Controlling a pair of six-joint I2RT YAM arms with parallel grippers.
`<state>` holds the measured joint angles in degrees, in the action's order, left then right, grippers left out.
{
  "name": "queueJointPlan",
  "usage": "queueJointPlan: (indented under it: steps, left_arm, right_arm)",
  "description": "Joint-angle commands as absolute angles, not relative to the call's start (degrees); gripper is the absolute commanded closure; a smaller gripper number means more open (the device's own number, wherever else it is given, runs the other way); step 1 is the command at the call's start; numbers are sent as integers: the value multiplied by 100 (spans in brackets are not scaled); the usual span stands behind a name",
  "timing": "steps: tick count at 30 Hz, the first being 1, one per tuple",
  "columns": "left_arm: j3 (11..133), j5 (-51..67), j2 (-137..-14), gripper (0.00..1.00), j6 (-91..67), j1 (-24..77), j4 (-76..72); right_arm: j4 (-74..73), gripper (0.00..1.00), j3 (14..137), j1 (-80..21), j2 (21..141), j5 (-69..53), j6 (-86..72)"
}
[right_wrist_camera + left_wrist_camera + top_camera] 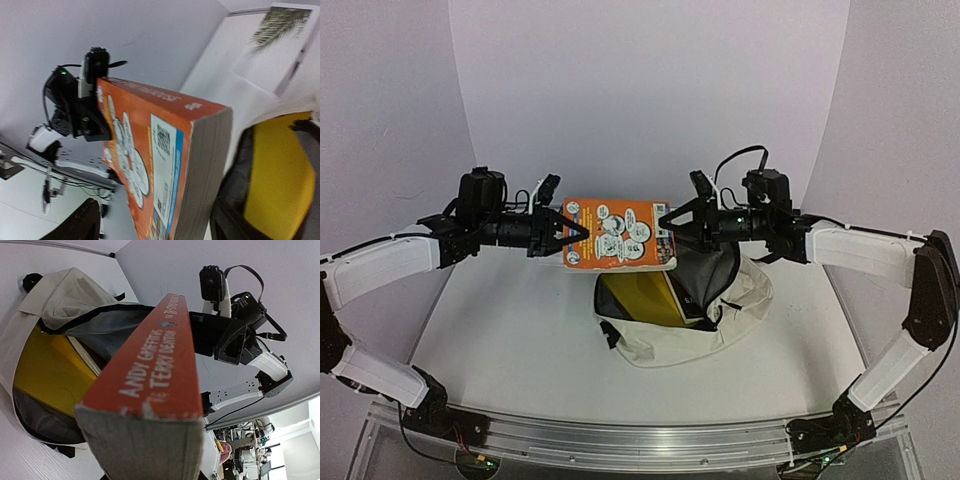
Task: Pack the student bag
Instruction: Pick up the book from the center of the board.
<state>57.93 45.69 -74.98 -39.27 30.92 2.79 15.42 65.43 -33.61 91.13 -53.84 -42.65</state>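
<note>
The large cream fabric backpack (720, 335) with black straps and dark grey lining lay on the white desk (500, 340). Its mouth was open and a flat yellow object (635, 298) showed inside. Just above that opening, a thick orange paperback book (615, 235) hung in the air between the two arms. The left hand (578, 232) was clamped on the book's left edge. The right hand (668, 222) stood at the book's right edge with its fingers spread apart. Whether they touched the cover could not be told.
</note>
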Motion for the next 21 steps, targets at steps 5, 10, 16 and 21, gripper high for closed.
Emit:
queueJointPlan:
  steps: [5, 10, 16, 21]
  left_arm:
    - [5279, 3852, -7347, 100, -4910, 2528, -675]
    - [5146, 4035, -7466, 100, -5204, 2301, -1075]
    - [5138, 4136, -7524, 100, -5211, 2255, -1099]
    - [5057, 4208, -7528, 100, -5208, 2241, -1071]
  right_arm:
    - [-1779, 12, 7733, -3291, 8269, -2312, -1382]
    - [-2575, 2, 7900, -3290, 8271, -522, -790]
    - [-2943, 2, 8111, -3286, 8764, -353, -309]
    - [-2954, 6, 8274, -3287, 9206, -969, 341]
